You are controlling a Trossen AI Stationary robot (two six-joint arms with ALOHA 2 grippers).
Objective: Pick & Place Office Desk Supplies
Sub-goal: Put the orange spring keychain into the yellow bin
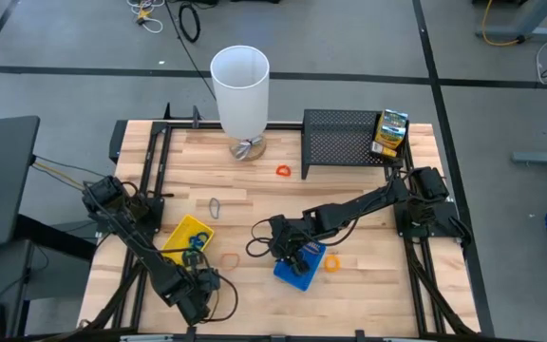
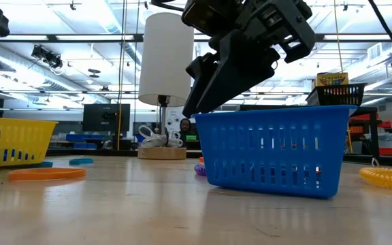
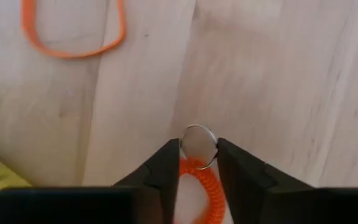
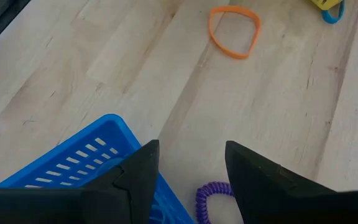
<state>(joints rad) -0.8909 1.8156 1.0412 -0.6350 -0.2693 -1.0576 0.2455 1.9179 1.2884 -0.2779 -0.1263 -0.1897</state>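
Orange coil loop (image 3: 199, 186) between left pincer (image 3: 197, 163) fingers, on table (image 3: 278, 74)

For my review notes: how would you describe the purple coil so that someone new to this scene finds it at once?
Start at the blue tray on the front half of the wooden table, right of the yellow one. The purple coil lies on the bare wood beside that tray, just ahead of the right tool, whose fingers stand open. It is a tight spiral cord, unlike the flat orange band farther off.
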